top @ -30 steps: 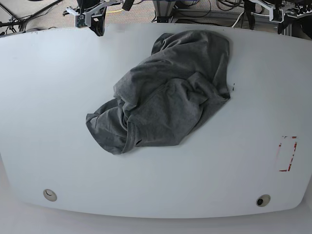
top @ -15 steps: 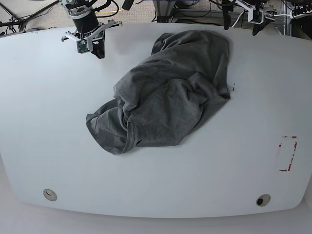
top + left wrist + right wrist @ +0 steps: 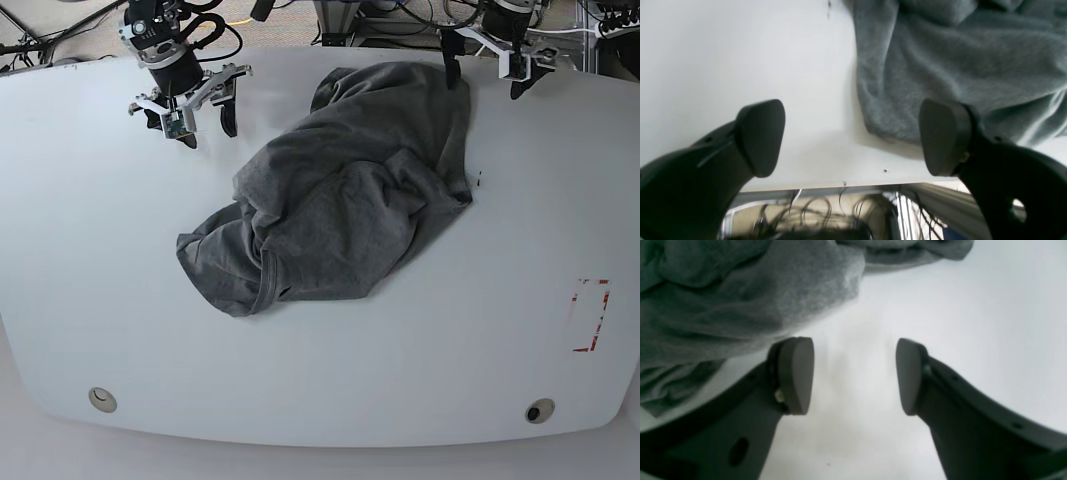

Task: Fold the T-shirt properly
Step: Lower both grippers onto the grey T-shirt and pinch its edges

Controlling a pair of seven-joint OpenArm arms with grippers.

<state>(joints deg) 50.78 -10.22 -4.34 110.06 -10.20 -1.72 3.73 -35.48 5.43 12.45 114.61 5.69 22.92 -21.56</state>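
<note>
Both arms have come forward over the far edge since a second ago, and your T-shirt [image 3: 340, 200] has not shifted. Largest first: the smooth white table [image 3: 110, 290] gives you wide bare room on every side of the shirt but the far one. It lies mid-table in a soft, wrinkled, dark heather-grey heap. Your left gripper [image 3: 487, 72] hangs over its far corner, jaws spread wide, holding nothing. Your right gripper [image 3: 205, 117] sits beside the shirt's other side, jaws parted, holding nothing.
</note>
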